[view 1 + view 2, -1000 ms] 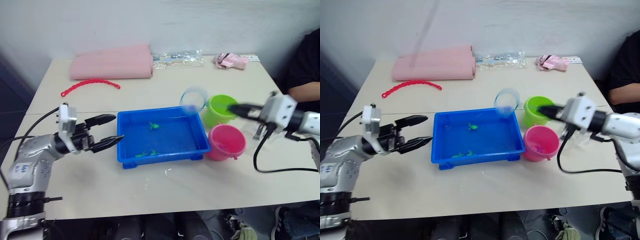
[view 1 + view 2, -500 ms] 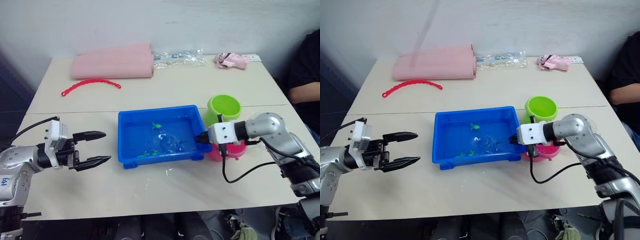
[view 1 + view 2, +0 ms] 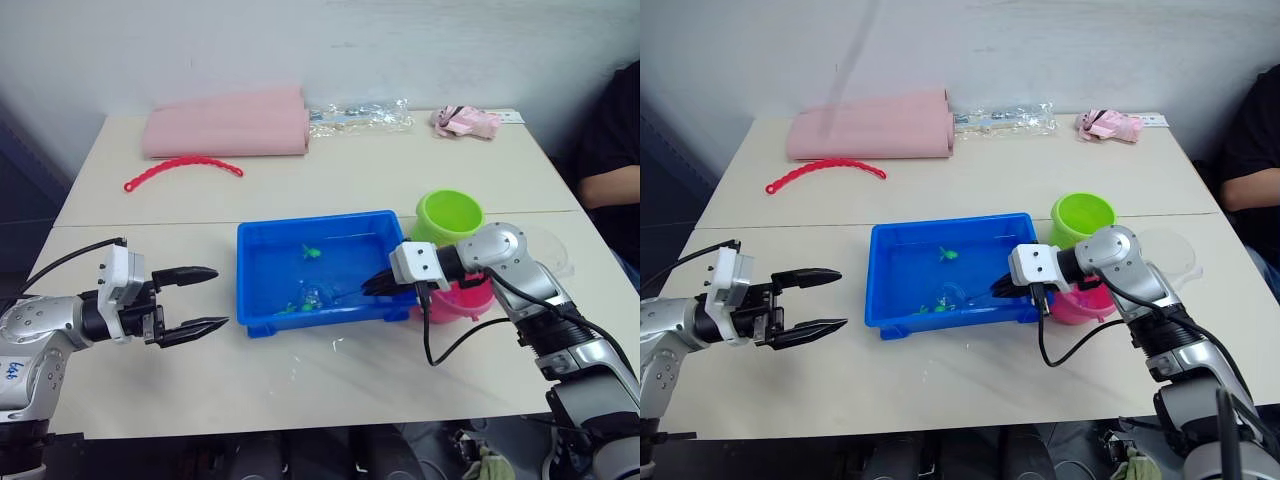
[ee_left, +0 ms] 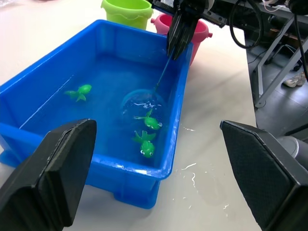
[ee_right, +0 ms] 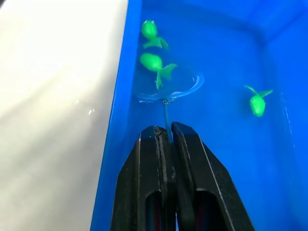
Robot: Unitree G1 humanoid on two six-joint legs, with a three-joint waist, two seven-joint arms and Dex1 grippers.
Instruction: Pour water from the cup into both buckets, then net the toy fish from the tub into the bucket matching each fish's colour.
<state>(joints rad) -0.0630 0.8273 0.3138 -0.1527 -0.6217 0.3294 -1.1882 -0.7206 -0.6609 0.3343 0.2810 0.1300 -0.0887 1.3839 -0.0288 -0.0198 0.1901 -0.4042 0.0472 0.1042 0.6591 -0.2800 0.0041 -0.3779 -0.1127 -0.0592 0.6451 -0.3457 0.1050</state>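
The blue tub [image 3: 262, 238] holds water and three green toy fish [image 4: 79, 91], two of them close together near its front wall [image 4: 146, 144]. My right gripper [image 3: 378, 285] is shut on the net's thin handle. The net's hoop [image 4: 142, 103] is dipped in the water, with one green fish [image 5: 155, 62] at its edge. The lime green bucket [image 3: 450, 215] stands right of the tub. In front of it the pink bucket [image 3: 470, 298] is partly hidden by my right arm. The clear cup [image 3: 545, 248] sits right of the buckets. My left gripper [image 3: 205, 298] is open, left of the tub.
A pink rolled cloth [image 3: 225, 125], a red beaded strip [image 3: 180, 170], a clear plastic bag [image 3: 355, 115] and a pink bundle [image 3: 462, 122] lie at the table's far side. A person [image 3: 610, 150] sits at the right edge. Water drops [image 3: 335, 345] mark the table before the tub.
My right gripper has brought the net from above the green bucket down into the tub, then across to the two fish near its front. The left gripper drew back from the tub.
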